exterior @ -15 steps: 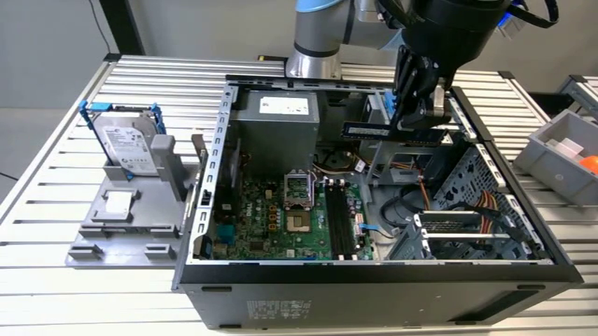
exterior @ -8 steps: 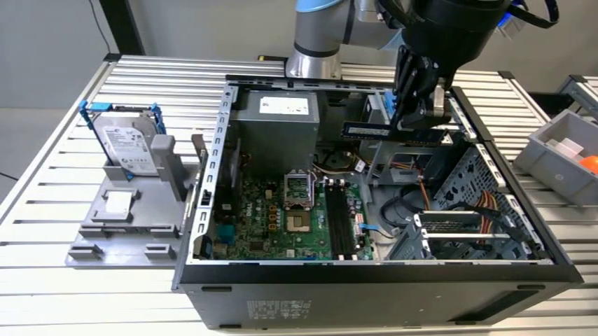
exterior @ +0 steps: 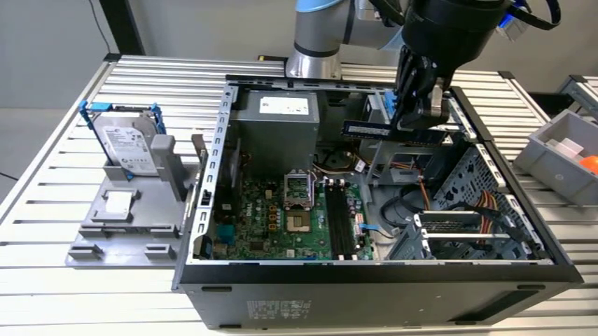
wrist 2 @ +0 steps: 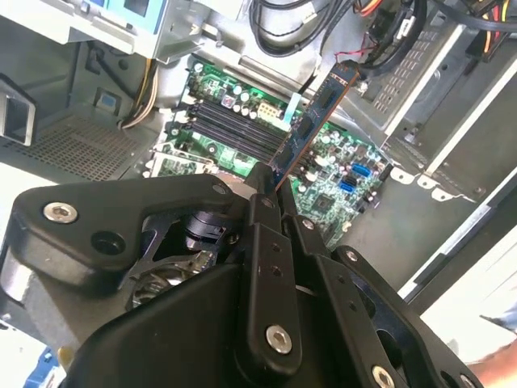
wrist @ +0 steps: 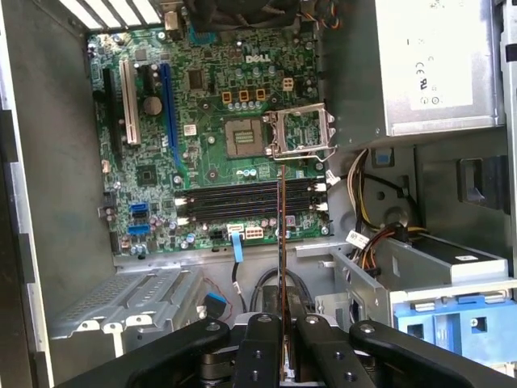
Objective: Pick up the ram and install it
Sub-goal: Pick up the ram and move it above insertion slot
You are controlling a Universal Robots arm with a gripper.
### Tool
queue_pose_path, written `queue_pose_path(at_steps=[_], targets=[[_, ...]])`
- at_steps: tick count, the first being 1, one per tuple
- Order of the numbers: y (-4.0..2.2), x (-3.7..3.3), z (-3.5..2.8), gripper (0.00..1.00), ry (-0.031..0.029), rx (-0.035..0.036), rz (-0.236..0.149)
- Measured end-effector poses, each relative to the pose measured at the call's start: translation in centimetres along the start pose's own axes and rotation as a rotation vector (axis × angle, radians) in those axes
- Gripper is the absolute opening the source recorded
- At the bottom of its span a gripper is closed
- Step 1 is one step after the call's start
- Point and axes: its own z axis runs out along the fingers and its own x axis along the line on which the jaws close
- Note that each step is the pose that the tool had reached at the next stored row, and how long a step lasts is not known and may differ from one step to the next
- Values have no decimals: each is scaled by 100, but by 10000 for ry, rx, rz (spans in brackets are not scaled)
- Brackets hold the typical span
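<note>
One gripper (wrist 2: 271, 187), jaws clamped on the ram (wrist 2: 317, 113), which I log as a blue stick hanging over the open computer case (exterior: 374, 294), well above the motherboard (wrist: 202, 145); farther off, its black slots (wrist: 242, 202) lie untouched

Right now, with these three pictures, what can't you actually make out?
- Ram, second wrist view: its held end is buried between the shut jaws.
- Ram, first wrist view: seen edge-on, so its chips cannot be seen.
- Black slots, first wrist view: the ram crosses in front and covers a strip of them.
- Orange thing in the grey bin, exterior view: cut off by the picture's right edge.
</note>
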Motion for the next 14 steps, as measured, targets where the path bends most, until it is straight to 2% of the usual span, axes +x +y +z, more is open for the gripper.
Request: queue_pose_path(at_steps=[3, 10, 14], targets=[[0, 0, 0, 0, -1, 1, 32], [0, 0, 0, 0, -5, 15, 481], [0, 0, 0, 0, -6, 16, 501]])
